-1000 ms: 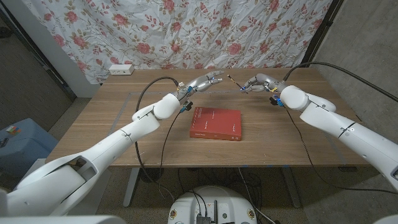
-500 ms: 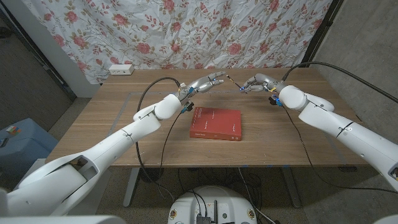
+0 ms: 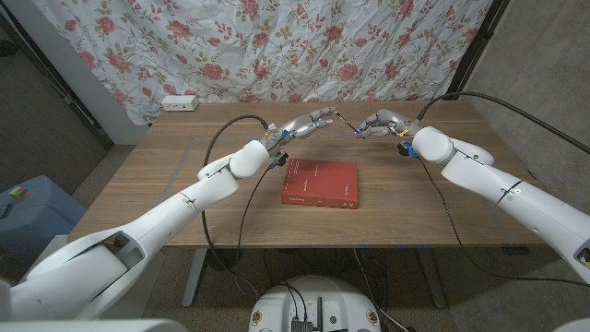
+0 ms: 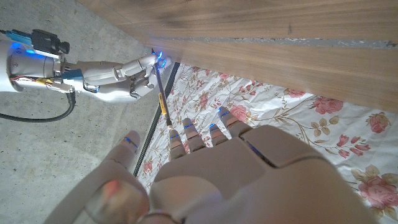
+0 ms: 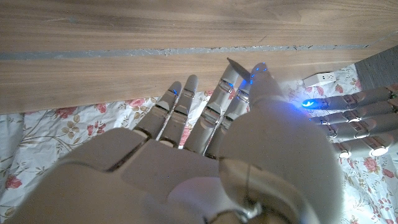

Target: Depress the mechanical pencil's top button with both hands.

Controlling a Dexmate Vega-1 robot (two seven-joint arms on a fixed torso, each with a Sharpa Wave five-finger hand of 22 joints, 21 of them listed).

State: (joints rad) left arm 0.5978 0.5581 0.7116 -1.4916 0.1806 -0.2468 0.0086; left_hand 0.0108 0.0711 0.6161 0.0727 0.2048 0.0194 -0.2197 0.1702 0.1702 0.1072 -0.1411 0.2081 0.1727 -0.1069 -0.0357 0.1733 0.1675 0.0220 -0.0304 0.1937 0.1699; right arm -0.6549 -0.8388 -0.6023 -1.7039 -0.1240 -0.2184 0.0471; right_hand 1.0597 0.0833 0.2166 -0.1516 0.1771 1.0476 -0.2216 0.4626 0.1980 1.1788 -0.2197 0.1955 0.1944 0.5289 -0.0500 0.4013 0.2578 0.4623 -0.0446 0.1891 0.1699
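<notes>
Above the table [image 3: 184,175], right hand [image 3: 378,123] pinches pencil [image 3: 346,123]; left hand [image 3: 309,124], empty with fingers spread, risks knocking it askew.

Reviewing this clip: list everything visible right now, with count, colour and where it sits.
mechanical pencil: one, dark with a yellow band, held in the air over the far middle of the table, tilted
book: one, red, lying flat at the table's centre
power strip: one, white, far left corner of the table
table: one, brown wood
floral cloth: one, white with red roses, hung behind the table
blue bin: one, on the floor left of the table
right hand: one, silver-white, pinching the pencil
left hand: one, silver-white, fingertips at the pencil's upper end; contact unclear
</notes>
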